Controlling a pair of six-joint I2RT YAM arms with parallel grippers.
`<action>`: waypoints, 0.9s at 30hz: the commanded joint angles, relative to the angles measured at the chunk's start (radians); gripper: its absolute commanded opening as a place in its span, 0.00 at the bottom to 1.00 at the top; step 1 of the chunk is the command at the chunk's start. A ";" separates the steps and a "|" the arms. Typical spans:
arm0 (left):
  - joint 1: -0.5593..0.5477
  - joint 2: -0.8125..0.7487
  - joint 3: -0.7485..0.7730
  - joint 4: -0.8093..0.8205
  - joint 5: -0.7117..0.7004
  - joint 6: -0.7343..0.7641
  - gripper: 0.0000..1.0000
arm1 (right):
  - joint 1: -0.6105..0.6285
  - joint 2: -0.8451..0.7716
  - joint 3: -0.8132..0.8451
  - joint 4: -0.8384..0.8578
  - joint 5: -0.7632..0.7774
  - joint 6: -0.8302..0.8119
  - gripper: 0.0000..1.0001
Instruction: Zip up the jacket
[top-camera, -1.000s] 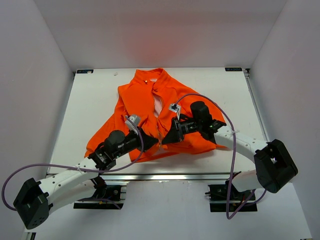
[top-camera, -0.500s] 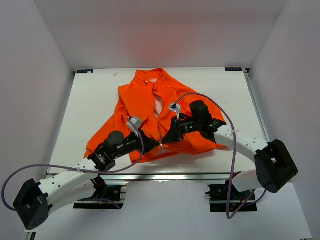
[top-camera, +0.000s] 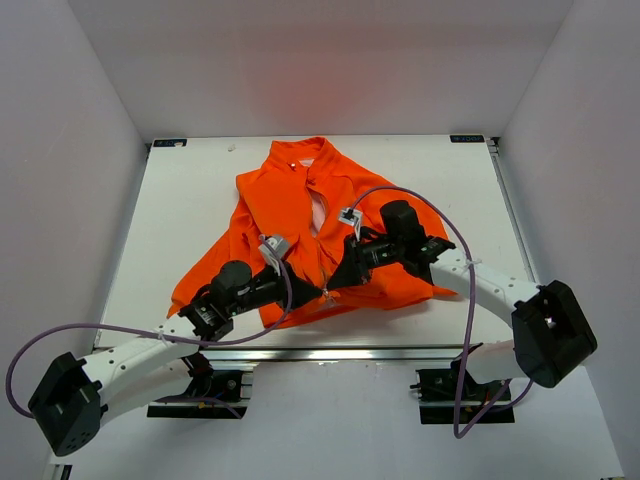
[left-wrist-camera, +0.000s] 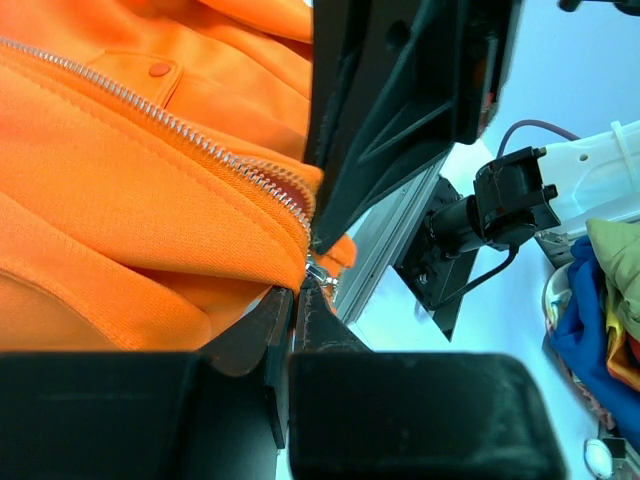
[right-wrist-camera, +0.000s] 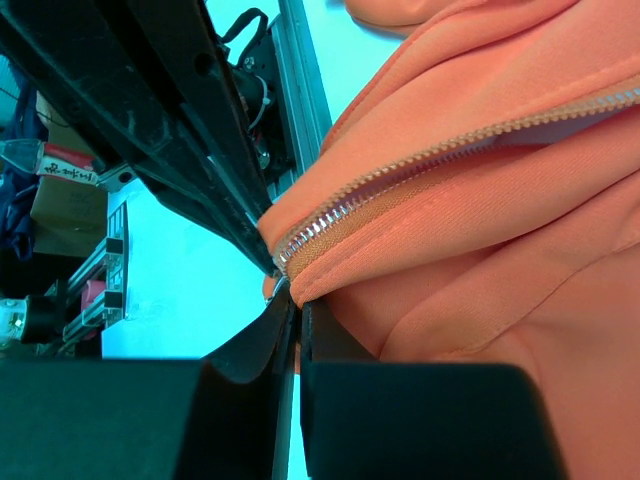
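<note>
Bolted at the table's near edge, the left arm (top-camera: 140, 355) sweeps low from the near left corner toward the middle, and the right arm (top-camera: 490, 285) bends in from the near right corner, so that both wrists meet just inside the near edge. A purple cable (top-camera: 120, 332) loops along each arm. The left gripper (left-wrist-camera: 293, 298) has its fingers drawn almost together, nipping the bottom end of the zipper (left-wrist-camera: 170, 125) where a small metal piece shows at the tips. The right gripper (right-wrist-camera: 297, 312), facing it and nearly touching it, has its fingers pressed together on the hem of the jacket (top-camera: 285, 205) beside the zipper's foot. The jacket lies rumpled across the middle of the white table (top-camera: 190, 200), hem toward the near edge and collar (top-camera: 300, 155) toward the far edge. The two sides of its zipper meet only at the bottom end, while higher up the front gapes over pale pink lining (top-camera: 315, 212). Plain pale walls (top-camera: 330, 60) close in the table on the left, right and far sides.
</note>
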 joint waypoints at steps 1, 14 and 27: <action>-0.011 0.017 -0.001 -0.041 0.070 -0.031 0.00 | -0.021 -0.053 0.029 0.073 -0.019 -0.011 0.00; -0.011 0.014 -0.030 0.017 0.036 -0.155 0.38 | 0.019 -0.066 -0.152 0.223 -0.022 0.083 0.00; -0.011 -0.014 -0.033 -0.061 0.020 -0.194 0.58 | 0.026 -0.052 -0.148 0.281 -0.038 0.124 0.00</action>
